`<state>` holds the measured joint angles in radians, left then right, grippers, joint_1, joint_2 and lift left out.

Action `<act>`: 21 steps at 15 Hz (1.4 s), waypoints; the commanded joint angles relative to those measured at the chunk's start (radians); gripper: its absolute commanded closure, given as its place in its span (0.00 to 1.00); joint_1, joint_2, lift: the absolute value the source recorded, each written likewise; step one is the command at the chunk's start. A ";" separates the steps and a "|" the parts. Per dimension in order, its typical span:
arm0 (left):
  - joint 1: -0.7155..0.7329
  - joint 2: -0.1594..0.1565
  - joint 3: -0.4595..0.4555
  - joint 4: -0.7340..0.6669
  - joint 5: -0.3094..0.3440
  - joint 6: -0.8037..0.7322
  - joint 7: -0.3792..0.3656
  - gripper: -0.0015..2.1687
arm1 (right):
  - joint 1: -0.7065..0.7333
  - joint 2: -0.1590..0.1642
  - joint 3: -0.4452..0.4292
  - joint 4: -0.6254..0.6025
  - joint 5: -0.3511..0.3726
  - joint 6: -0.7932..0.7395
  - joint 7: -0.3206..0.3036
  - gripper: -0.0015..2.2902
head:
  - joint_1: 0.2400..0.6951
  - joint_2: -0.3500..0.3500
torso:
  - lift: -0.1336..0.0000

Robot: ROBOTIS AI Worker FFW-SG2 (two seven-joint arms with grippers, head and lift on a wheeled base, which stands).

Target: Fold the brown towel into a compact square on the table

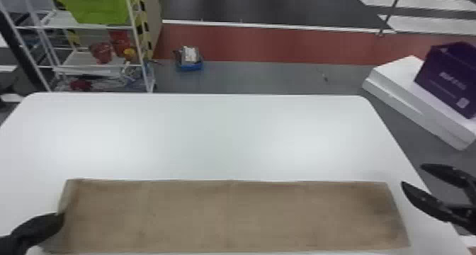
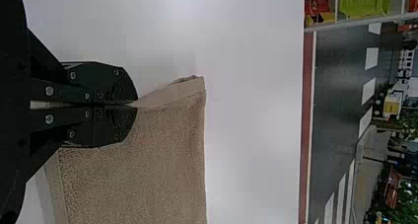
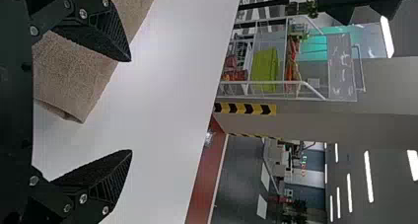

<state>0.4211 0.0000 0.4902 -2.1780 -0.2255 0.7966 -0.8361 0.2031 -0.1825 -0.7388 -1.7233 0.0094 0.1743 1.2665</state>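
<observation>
In the head view, the brown towel (image 1: 230, 215) lies as 1 long, flat strip on the near part of the white table (image 1: 212, 130), its long sides parallel to the far edge and its right end close to the right edge. The left gripper (image 1: 63, 215) is at the towel's left end, and the right gripper (image 1: 412, 174) is just beside the right end, by the table's right edge, its 2 fingers apart. The table has rounded far corners and 2 soft patches of glare. Beyond the far left corner stands a white rack (image 1: 136, 41) with a green bin (image 1: 101, 6) and red things on it. A blue box (image 1: 191, 64) sits on the grey floor (image 1: 265, 77), in front of a red band (image 1: 265, 43). Out past the far right corner, a purple box (image 1: 448, 80) rests on a white slab (image 1: 396, 77). In the left wrist view, the left gripper's fingers are closed on the towel's edge; a floor with white stripes (image 2: 368, 92) stretches beyond the table. In the right wrist view, the right gripper's fingers stand wide open, with a towel corner near them; further off are a black-and-yellow strip (image 3: 245, 108) and long ceiling lights (image 3: 368, 177).
</observation>
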 commanded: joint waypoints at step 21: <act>-0.002 -0.003 0.163 -0.296 0.204 0.344 -0.070 0.87 | 0.027 0.021 0.171 0.016 -0.014 -0.034 0.022 0.53 | 1.00 0.53 | 0.07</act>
<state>0.4234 0.0000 0.6423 -2.4691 -0.0449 1.1132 -0.9064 0.2272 -0.1644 -0.5845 -1.7073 0.0014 0.1399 1.2830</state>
